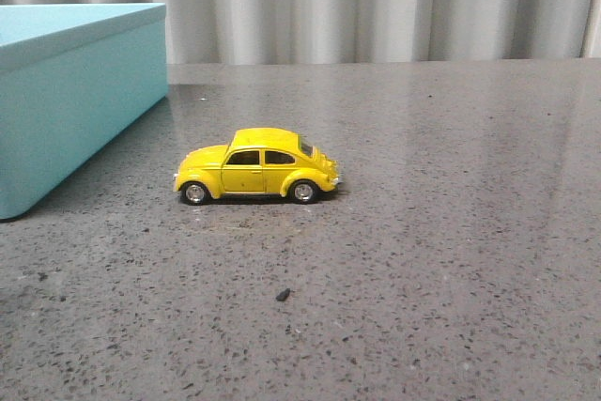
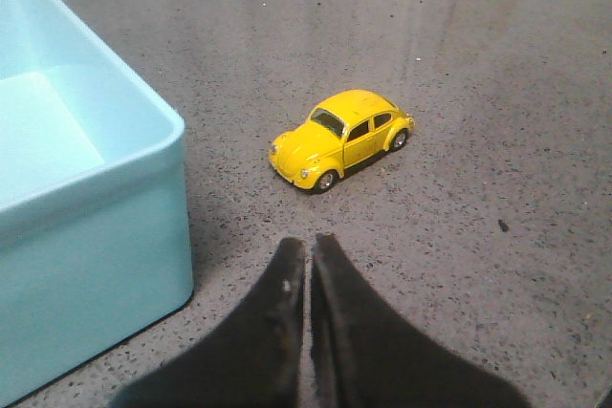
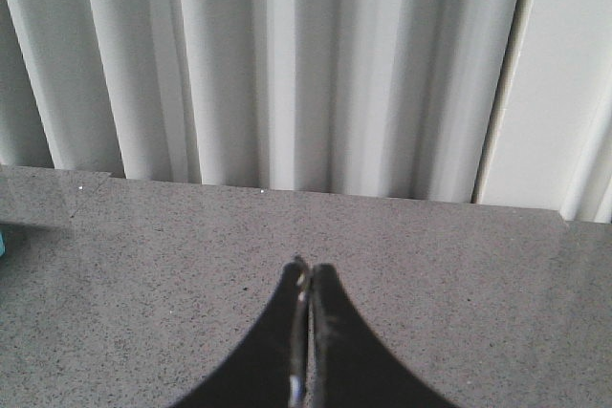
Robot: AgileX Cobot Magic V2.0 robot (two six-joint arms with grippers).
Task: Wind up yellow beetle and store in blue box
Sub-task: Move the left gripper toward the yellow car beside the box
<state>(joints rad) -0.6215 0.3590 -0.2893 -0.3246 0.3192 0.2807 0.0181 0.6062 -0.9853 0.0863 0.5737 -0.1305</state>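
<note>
Closest to the front camera, a small dark speck (image 1: 283, 295) lies on the grey speckled desk (image 1: 451, 260), with the yellow beetle (image 1: 256, 166) just behind it, side-on, all four wheels down, near the middle of the desk. At the left edge stands the blue box (image 1: 66, 100), lidless in the left wrist view, its pale interior bare. Neither arm has reached the toy: the left gripper (image 2: 308, 250) hovers short of the car with its fingers clenched together, empty, and the right gripper (image 3: 308, 274) is likewise pressed closed on nothing, facing the curtain (image 3: 287, 64). To begin well, the left fingers should spread first, then straddle the rounded body across its doors, gripping low enough that the smooth roof does not slip out.
</note>
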